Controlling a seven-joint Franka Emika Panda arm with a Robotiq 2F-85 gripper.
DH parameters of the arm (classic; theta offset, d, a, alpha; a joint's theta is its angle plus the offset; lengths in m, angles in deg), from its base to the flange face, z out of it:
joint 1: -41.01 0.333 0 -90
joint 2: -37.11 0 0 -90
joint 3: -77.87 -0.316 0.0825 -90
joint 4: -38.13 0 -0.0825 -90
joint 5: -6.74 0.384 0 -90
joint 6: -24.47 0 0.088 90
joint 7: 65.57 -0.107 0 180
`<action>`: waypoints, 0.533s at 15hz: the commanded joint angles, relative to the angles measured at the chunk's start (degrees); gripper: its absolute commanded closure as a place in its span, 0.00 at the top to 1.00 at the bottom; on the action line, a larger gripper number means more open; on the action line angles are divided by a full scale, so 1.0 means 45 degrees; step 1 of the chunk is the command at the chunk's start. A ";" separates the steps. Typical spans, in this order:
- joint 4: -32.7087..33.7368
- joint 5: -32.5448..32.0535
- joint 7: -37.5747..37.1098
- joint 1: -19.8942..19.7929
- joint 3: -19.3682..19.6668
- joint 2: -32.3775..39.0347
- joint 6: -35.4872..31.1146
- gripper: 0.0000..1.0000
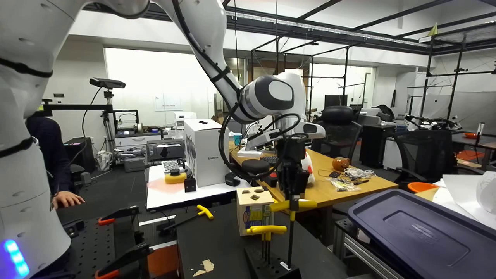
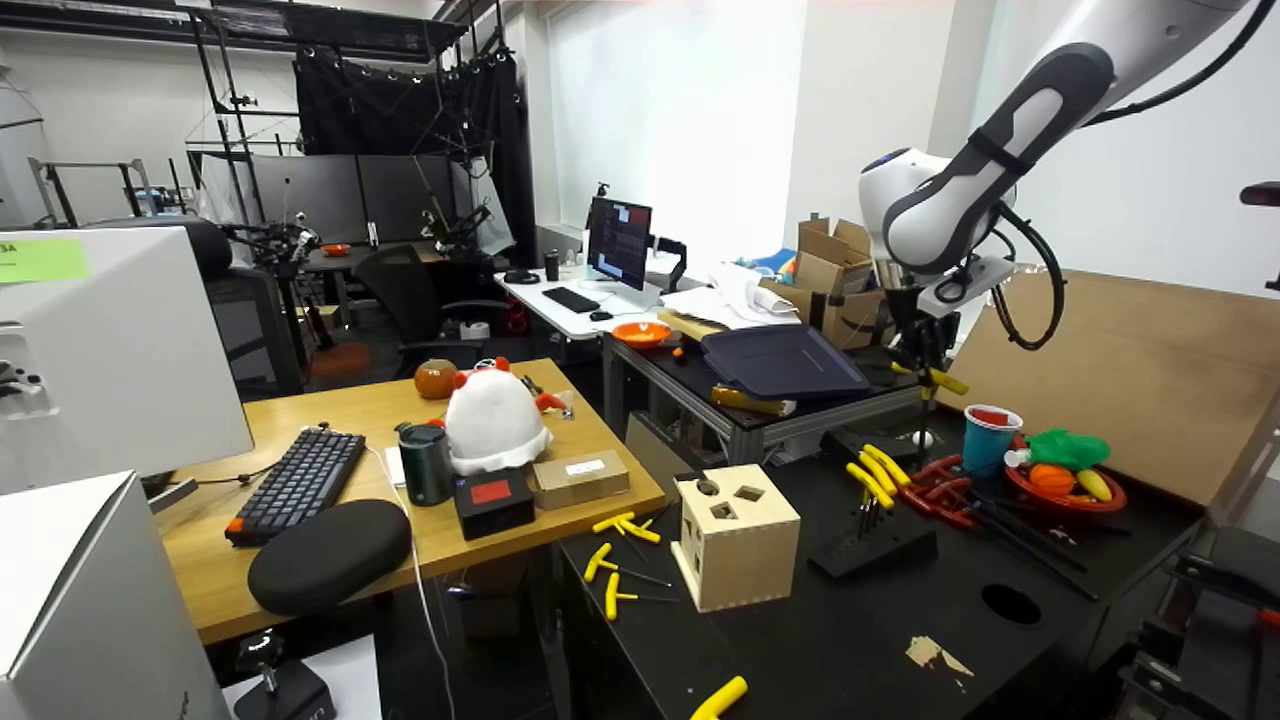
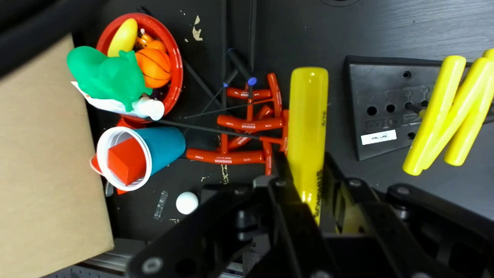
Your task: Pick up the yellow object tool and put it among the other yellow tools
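My gripper [image 1: 295, 195] is shut on a yellow T-handled tool [image 1: 308, 204], whose dark shaft hangs down over the black table. In an exterior view the gripper [image 2: 924, 365] holds the tool [image 2: 948, 382] beyond the black stand [image 2: 880, 550]. In the wrist view the tool's handle [image 3: 308, 116] lies between the gripper's fingers [image 3: 307, 164], left of the stand [image 3: 362, 123]. Several yellow tools [image 3: 436, 119] stand in the stand, their handles also visible in both exterior views [image 1: 267, 229] [image 2: 875, 478]. Several loose yellow tools [image 2: 612, 590] lie on the table beside the wooden box [image 2: 745, 560].
Red T-handled tools [image 3: 251, 124] lie piled left of the held tool in the wrist view. A blue cup [image 3: 164, 146], a red bowl of toys [image 3: 178, 81] and a white ball [image 3: 187, 203] are farther left. A cardboard sheet [image 2: 1130, 370] borders the table.
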 commanded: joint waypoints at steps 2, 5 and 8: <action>-0.0728 0.0337 0.0021 -0.0008 -0.0238 -0.0878 0.0330 0.06; -0.0887 0.0522 0.0074 -0.0005 -0.0391 -0.0942 0.0427 0.06; -0.1041 0.0666 -0.0111 0.0069 -0.0445 -0.0924 0.0348 0.06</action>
